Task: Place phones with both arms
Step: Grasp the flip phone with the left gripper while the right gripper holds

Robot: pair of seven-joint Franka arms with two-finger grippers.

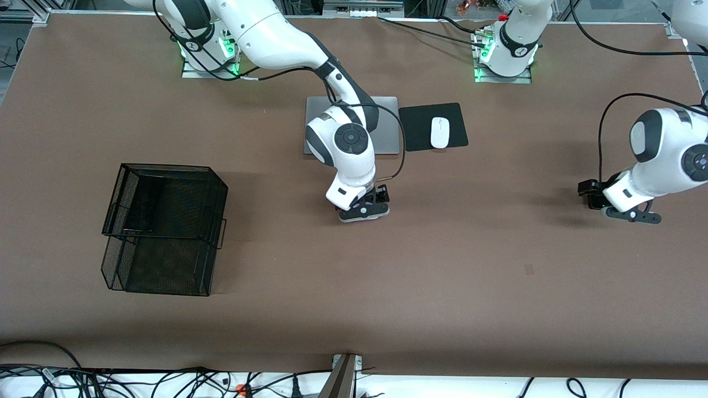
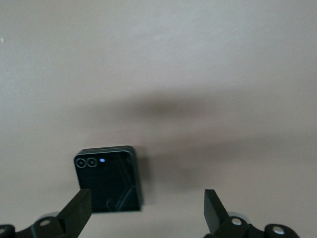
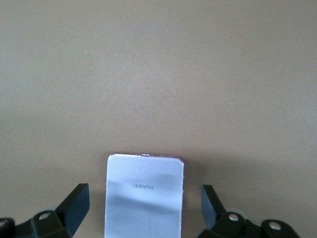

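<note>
Both claws wide, empty: left claw [image 2: 146, 210] over black phone [image 2: 110, 179], right claw [image 3: 144, 208] over pale phone [image 3: 144, 196].

Black phone [image 2: 110, 181]; lavender-white phone [image 3: 144, 196] (glossy)

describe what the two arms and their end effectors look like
Both arms are glossy white with rounded shells, dark grey joint bands and round dark caps. Black cables loop along them, and green lights glow at the bases. The right end effector and left end effector are black, each with two wedge-shaped fingers.
</note>
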